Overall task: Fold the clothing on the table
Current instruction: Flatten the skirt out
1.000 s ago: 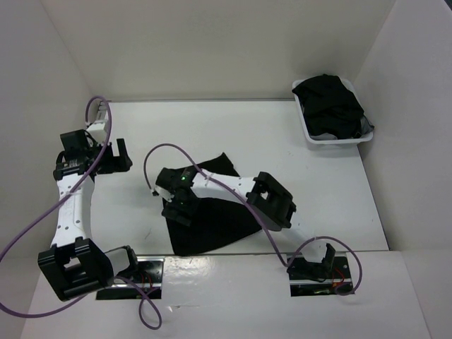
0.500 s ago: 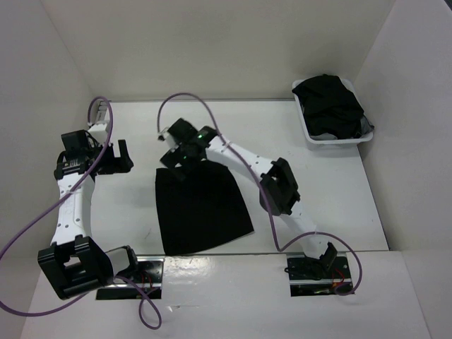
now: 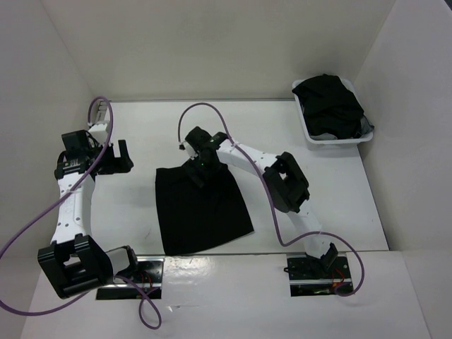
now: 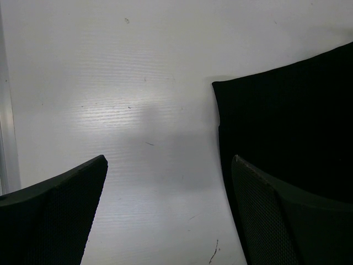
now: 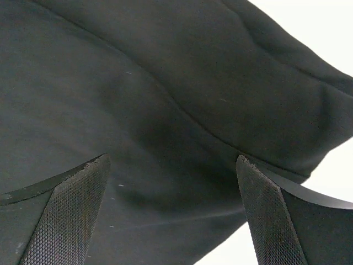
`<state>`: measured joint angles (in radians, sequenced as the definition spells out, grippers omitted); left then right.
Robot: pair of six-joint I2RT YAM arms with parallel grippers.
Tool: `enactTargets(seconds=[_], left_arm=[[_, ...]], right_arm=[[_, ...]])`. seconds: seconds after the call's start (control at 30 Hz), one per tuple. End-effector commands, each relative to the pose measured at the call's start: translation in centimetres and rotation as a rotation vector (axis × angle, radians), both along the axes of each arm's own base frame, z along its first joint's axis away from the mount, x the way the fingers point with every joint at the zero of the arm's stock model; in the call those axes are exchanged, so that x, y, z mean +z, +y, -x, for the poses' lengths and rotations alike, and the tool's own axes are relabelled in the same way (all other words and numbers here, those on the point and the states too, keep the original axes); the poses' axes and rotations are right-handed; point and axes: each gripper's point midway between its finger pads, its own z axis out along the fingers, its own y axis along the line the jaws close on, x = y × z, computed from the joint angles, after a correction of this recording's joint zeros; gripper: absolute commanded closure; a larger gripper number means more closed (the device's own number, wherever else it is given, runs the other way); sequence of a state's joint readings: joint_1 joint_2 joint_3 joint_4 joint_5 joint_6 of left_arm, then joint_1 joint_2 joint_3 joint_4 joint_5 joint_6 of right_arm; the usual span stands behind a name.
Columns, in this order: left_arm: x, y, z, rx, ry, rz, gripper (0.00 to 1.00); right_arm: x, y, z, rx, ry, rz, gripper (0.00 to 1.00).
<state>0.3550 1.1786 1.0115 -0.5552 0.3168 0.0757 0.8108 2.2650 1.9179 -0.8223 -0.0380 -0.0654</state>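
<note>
With the clothing (image 3: 201, 215) flat, right end effector (image 3: 198, 171) and left end effector (image 3: 120, 157) both gape empty; folding likely starts by pinching a far corner

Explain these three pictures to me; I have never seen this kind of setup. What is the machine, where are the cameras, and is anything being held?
The machine is two white robot arms, a left arm and a right arm, bolted at the near edge of a white table. The wide picture looks down from above and behind them. The other two come from cameras on the wrists, so the dark shapes at the bottom are each gripper's own fingers. The clothing, a flat black garment, lies on the table. At the far right a white tray holds a heap of black clothes. The left gripper is open over bare table near the garment's corner. The right gripper is open over the garment's far edge. Neither holds anything.
</note>
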Motion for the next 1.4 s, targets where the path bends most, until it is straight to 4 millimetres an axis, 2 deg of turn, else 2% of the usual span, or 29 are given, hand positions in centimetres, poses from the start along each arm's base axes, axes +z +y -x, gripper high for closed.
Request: enactTargets(seconds=[0.0, 0.13, 0.27, 0.37, 0.4, 0.47, 0.53, 0.57, 0.6, 0.63, 0.8, 0.83, 0.87, 0.97, 1.07, 1.1, 1.17, 1.2, 1.23, 1.27, 1.3, 1.33, 1.37], left_arm=[[-0.1, 0.3, -0.5, -0.006, -0.011, -0.011, 0.01], [-0.1, 0.3, -0.5, -0.006, -0.011, -0.011, 0.01], [-0.1, 0.3, -0.5, -0.006, -0.011, -0.011, 0.01], [-0.1, 0.3, -0.5, -0.006, -0.011, -0.011, 0.01], [-0.1, 0.3, -0.5, -0.006, -0.011, -0.011, 0.01], [-0.1, 0.3, -0.5, -0.006, -0.011, -0.011, 0.01], [-0.1, 0.3, -0.5, -0.006, -0.011, -0.011, 0.01], [-0.1, 0.3, -0.5, -0.006, -0.011, -0.011, 0.01], [-0.1, 0.3, -0.5, -0.006, -0.011, -0.011, 0.01], [-0.1, 0.3, -0.5, -0.006, -0.011, -0.011, 0.01], [-0.9, 0.3, -0.6, -0.012, 0.014, 0.006, 0.01], [-0.9, 0.3, -0.7, -0.019, 0.013, -0.001, 0.01], [-0.9, 0.1, -0.7, -0.026, 0.011, 0.006, 0.01], [-1.1, 0.1, -0.7, -0.026, 0.019, 0.010, 0.01], [-1.2, -0.5, -0.6, -0.055, 0.020, 0.027, 0.01], [-1.1, -1.2, -0.5, -0.092, 0.017, 0.050, 0.01], [-1.0, -2.3, -0.5, -0.151, 0.011, 0.071, 0.01], [-1.5, -3.6, -0.5, -0.201, 0.032, 0.086, 0.00], [-1.0, -4.7, -0.8, -0.250, 0.024, 0.099, 0.00], [-1.6, -5.4, -1.0, -0.281, 0.051, 0.104, 0.00], [-1.4, -7.2, -1.3, -0.338, 0.053, 0.111, 0.00], [-1.2, -8.0, -2.2, -0.382, 0.049, 0.120, 0.00], [-1.0, -8.8, -2.7, -0.408, 0.048, 0.126, 0.00]], right_arm=[[2.4, 2.4, 0.0, 0.031, -0.048, -0.097, 0.02], [1.3, 3.8, 0.0, 0.042, -0.031, -0.115, 0.02], [-1.2, 4.2, -0.2, 0.023, 0.005, -0.090, 0.02], [-3.1, 3.5, -0.8, -0.017, 0.016, -0.062, 0.02], [-3.1, 3.4, -1.3, -0.026, 0.009, -0.068, 0.02], [-4.6, 2.3, -2.5, -0.079, 0.042, -0.065, 0.02], [-4.3, 1.4, -3.9, -0.118, 0.039, -0.071, 0.02], [-5.0, 0.2, -4.9, -0.150, 0.039, -0.057, 0.02], [-4.7, -0.2, -5.7, -0.174, 0.026, -0.059, 0.02], [-5.1, -1.1, -6.4, -0.199, 0.015, -0.036, 0.02], [-5.1, -5.3, -10.0, -0.339, -0.042, 0.005, 0.02], [-4.5, -5.2, -10.1, -0.339, -0.049, -0.002, 0.02], [-4.1, -6.0, -10.8, -0.369, -0.068, 0.003, 0.02], [-4.0, -6.3, -10.6, -0.374, -0.075, 0.011, 0.02], [-1.7, -5.6, -10.1, -0.347, -0.080, -0.021, 0.02], [0.8, -4.0, -9.6, -0.305, -0.108, -0.067, 0.02], [3.6, -2.9, -8.8, -0.267, -0.129, -0.111, 0.02], [5.2, -2.2, -8.3, -0.249, -0.137, -0.144, 0.02], [8.3, -1.6, -7.8, -0.212, -0.174, -0.184, 0.02], [9.6, -1.7, -7.4, -0.196, -0.179, -0.200, 0.02], [10.9, -1.3, -6.9, -0.177, -0.174, -0.238, 0.02], [12.7, -1.5, -6.3, -0.140, -0.192, -0.257, 0.02], [13.5, -1.5, -6.0, -0.121, -0.198, -0.269, 0.02]])
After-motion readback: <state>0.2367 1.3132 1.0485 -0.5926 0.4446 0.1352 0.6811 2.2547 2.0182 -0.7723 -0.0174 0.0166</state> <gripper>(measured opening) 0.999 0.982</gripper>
